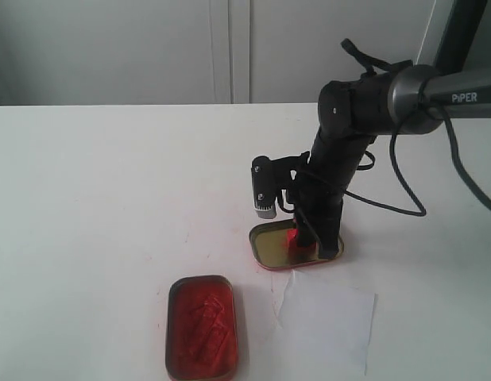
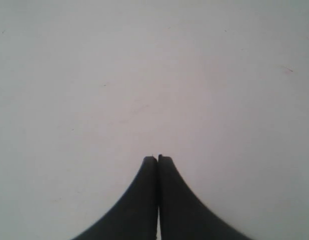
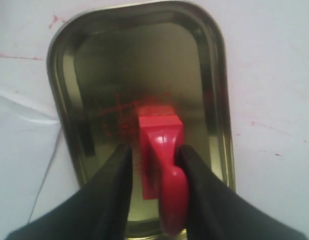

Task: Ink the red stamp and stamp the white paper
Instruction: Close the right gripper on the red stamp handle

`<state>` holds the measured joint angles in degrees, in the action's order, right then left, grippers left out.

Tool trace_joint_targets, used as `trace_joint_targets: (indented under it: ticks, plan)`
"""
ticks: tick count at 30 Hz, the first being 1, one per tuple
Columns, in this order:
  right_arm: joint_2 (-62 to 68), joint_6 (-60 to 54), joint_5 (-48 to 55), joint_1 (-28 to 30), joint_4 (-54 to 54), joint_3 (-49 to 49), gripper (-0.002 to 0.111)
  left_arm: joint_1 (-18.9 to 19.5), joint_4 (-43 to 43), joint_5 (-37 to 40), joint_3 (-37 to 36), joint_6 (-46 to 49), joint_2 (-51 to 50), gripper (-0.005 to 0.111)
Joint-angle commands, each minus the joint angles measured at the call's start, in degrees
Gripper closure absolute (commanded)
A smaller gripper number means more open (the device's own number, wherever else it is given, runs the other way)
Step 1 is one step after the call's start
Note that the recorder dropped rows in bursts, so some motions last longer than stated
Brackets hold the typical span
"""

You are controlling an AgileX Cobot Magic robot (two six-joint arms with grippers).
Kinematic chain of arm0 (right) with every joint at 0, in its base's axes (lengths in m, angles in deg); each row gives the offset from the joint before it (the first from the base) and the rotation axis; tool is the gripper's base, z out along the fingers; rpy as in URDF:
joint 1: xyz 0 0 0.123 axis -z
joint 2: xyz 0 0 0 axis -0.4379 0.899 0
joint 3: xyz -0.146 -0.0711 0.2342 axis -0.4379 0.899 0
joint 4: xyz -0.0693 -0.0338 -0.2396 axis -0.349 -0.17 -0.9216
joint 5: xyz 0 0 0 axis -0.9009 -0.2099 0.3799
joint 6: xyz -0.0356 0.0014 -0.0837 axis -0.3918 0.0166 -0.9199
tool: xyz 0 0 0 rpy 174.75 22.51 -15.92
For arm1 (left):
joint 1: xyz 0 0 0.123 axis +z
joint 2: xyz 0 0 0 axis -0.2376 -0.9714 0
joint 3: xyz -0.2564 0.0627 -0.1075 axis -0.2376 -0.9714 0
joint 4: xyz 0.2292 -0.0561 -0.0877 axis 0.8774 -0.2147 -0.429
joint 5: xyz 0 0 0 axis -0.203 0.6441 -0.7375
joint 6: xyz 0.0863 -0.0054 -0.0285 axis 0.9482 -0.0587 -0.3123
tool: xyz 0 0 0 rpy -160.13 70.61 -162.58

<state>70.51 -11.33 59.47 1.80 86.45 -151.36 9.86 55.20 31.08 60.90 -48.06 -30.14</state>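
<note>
The right end effector (image 1: 303, 230) has its open fingers around the red stamp's handle inside the gold tin (image 1: 268, 244) just right of centre, the white paper (image 1: 329, 317) is lying lower right near the red ink tin (image 1: 202, 327), and the left end effector (image 2: 157, 159) is hanging over the desk (image 2: 144, 75), fingers pressed together.

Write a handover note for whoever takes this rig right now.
Left gripper: jaws shut, empty, over bare table.
Right gripper: jaws part open around the red stamp, which stands in the empty gold tin.
Red ink tin sits open, left of the white paper, both nearer the camera.
Left: grasp the stamp, press it in the ink, then stamp the paper, which looks unmarked.
</note>
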Motion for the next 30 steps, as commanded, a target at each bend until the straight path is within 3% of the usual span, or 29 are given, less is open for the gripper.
trace_joint_targets:
  ticks: [1, 4, 9, 24, 30]
  plan:
    - [-0.26, -0.25, 0.02, -0.12, -0.43, -0.26, 0.078, 0.04, 0.01, 0.93, -0.56, -0.1, 0.2, 0.107]
    - [-0.26, -0.25, 0.02, -0.12, -0.32, -0.26, 0.083, 0.04, 0.01, 0.93, -0.56, -0.1, 0.2, 0.107]
    - [-0.26, -0.25, 0.02, -0.12, -0.32, -0.26, 0.108, 0.04, 0.01, 0.93, -0.56, -0.1, 0.2, 0.107]
    - [-2.77, 4.67, -0.32, -0.12, -0.32, -0.26, 0.108, 0.04, 0.01, 0.93, -0.56, -0.1, 0.2, 0.107]
    - [-5.96, 11.56, -0.32, -0.12, -0.32, -0.26, 0.108, 0.04, 0.01, 0.93, -0.56, -0.1, 0.2, 0.107]
